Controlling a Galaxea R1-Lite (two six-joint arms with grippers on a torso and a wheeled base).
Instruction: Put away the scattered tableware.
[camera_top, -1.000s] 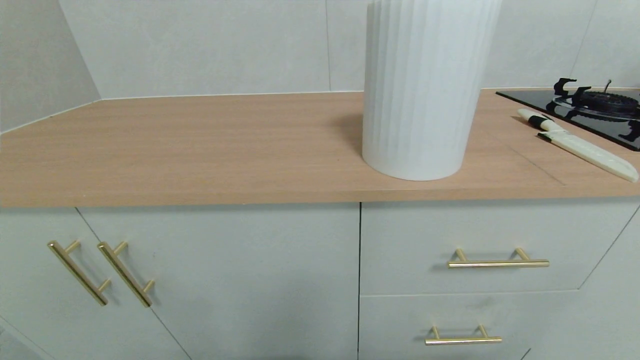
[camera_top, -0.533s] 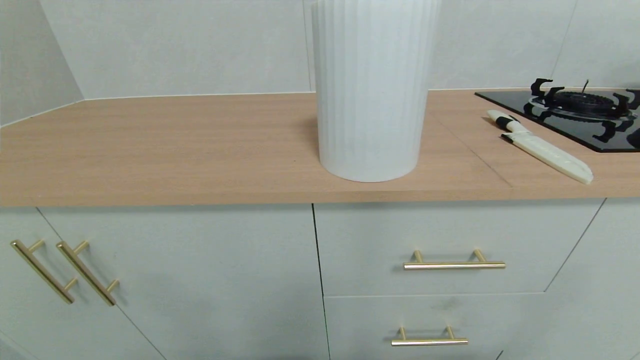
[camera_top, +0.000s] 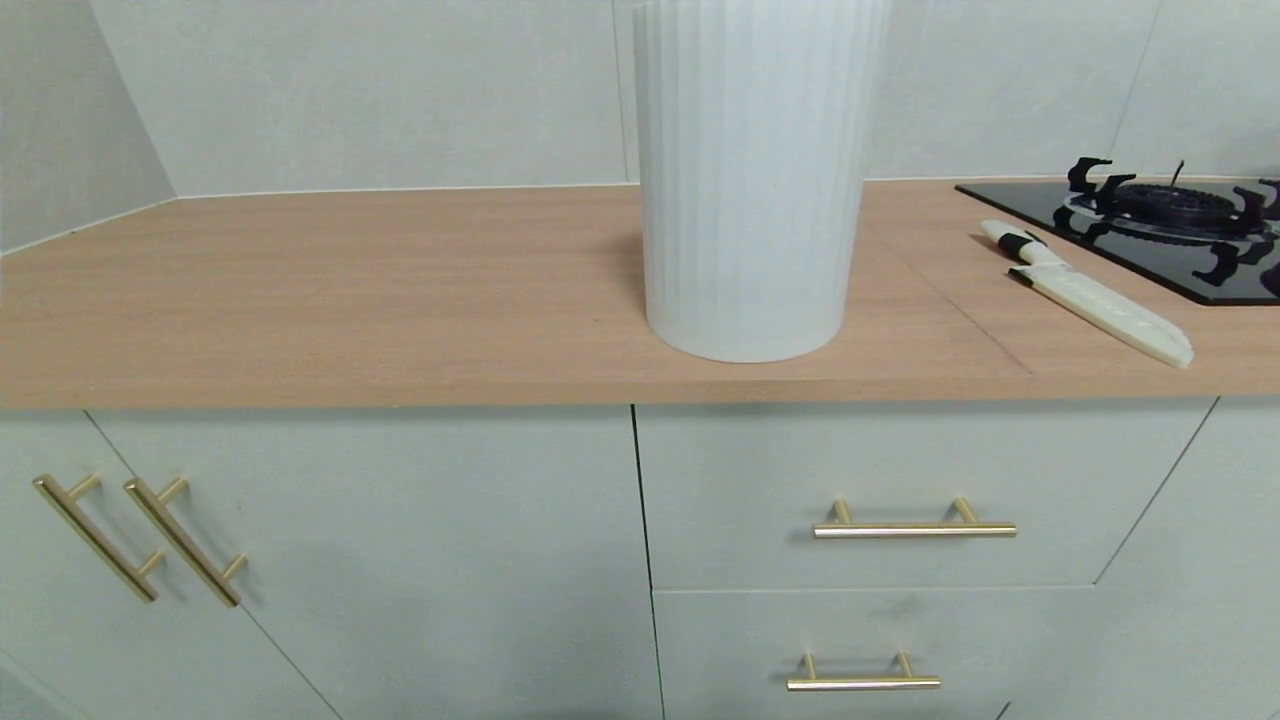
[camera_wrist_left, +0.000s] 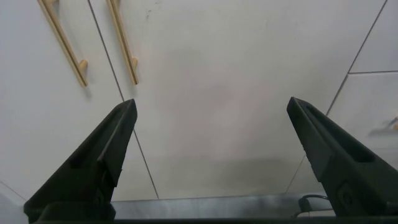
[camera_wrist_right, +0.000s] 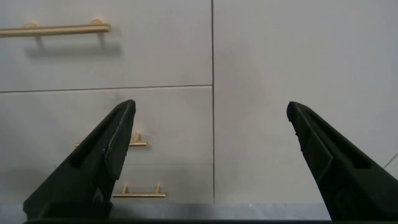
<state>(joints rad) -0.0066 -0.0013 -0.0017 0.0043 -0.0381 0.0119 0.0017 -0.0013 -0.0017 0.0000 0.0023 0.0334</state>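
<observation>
So, the whole next move hangs on how the knife (camera_top: 1090, 305) sits compared to the white ribbed container (camera_top: 750, 190), which I'd guess is where the tableware goes. The knife lies flat on the countertop (camera_top: 350, 300), off to the container's right side as your robot sees it, well apart from it and just beside the stove (camera_top: 1170, 225) that's further right again. Its long axis runs on a diagonal: the handle end with the black band points back and slightly toward the container, while the blade tip points toward the counter's front edge and away from the container. Both your grippers are low, below the level of the container's base, and aimed at the cabinet fronts rather than the counter. The left gripper (camera_wrist_left: 210, 104) faces the door handles (camera_wrist_left: 121, 40), which sit below and left of the container. Its jaws are spread wide with nothing between them. The right gripper (camera_wrist_right: 210, 107) faces the drawer handles (camera_wrist_right: 53, 28) below the container and slightly right of it, and its jaws are wide and empty too. Since the knife is on the container's right, I'd say your right arm is the nearer one by a fair bit. You'd need to bring it up over the counter edge, then turn the wrist so the jaws close across that diagonal, ideally on the handle end. Going at it square to the counter edge would likely catch the blade at an angle and let it skid.
</observation>
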